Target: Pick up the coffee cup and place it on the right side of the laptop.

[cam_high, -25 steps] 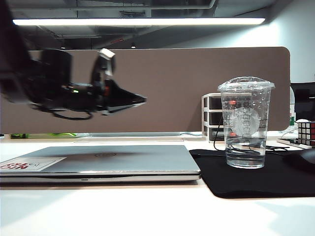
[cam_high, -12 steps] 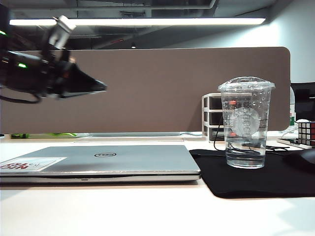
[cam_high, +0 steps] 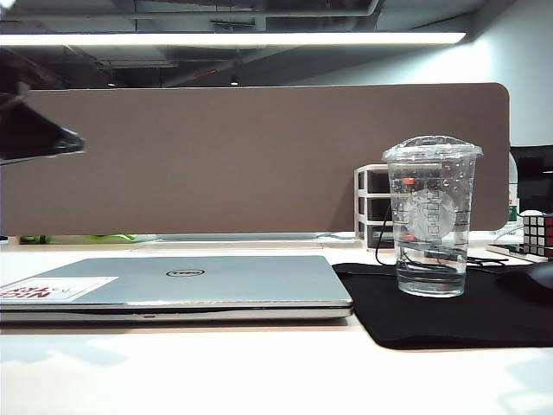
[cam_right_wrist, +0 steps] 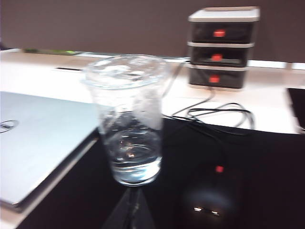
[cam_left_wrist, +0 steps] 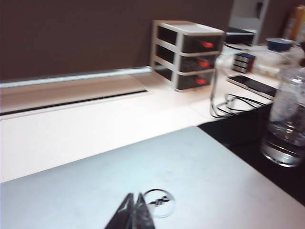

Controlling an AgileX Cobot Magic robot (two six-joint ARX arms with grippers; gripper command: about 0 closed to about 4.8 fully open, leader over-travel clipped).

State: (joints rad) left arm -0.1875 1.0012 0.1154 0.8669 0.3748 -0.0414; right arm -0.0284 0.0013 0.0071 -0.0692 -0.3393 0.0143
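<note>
The coffee cup (cam_high: pixel 430 216), clear with a domed lid, stands upright on the black mat (cam_high: pixel 484 324), to the right of the closed silver laptop (cam_high: pixel 216 281). Only the dark tip of my left gripper (cam_high: pixel 76 143) shows at the far left edge of the exterior view, high above the table and far from the cup. In the left wrist view the left gripper (cam_left_wrist: pixel 135 197) is shut and empty over the laptop (cam_left_wrist: pixel 190 176), with the cup (cam_left_wrist: pixel 286 119) off to one side. My right gripper (cam_right_wrist: pixel 135 192) is shut and empty, just short of the cup (cam_right_wrist: pixel 128 119).
A small drawer unit (cam_high: pixel 373 207) stands behind the cup with black cables around it. A dark computer mouse (cam_right_wrist: pixel 209 195) lies on the mat beside the cup. A Rubik's cube (cam_high: pixel 537 233) sits at the far right. A brown partition (cam_high: pixel 259 156) closes the back.
My left arm has pulled back to the left, from above the laptop's middle to the picture's left edge, its gripper staying shut. The cup and laptop have not moved.
</note>
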